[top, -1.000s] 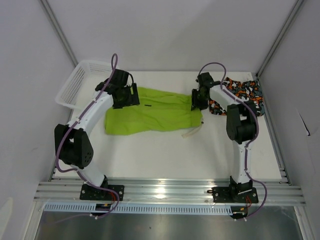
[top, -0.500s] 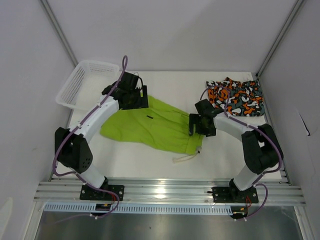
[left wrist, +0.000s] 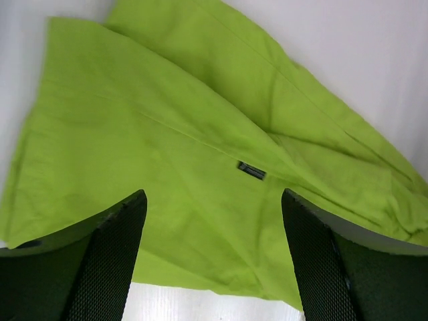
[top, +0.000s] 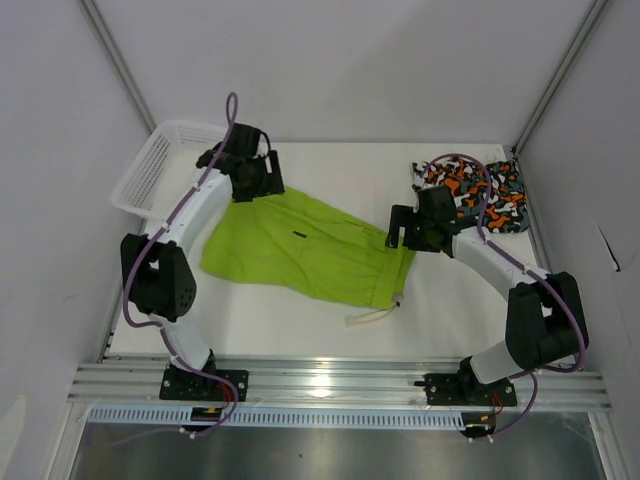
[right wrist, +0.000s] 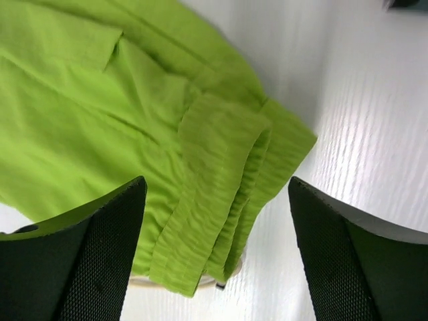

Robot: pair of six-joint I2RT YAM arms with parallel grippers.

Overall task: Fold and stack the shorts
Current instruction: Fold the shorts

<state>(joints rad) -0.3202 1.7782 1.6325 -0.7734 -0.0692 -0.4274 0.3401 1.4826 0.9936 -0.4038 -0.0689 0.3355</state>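
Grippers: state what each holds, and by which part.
Nothing is held: the left gripper and right gripper both hover open over the lime green shorts.

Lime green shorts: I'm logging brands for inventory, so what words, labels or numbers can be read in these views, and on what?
On the lime green shorts, a small dark tag: printing too small and blurred to read.
Nothing else carries readable text, neither the camo shorts nor the white basket.
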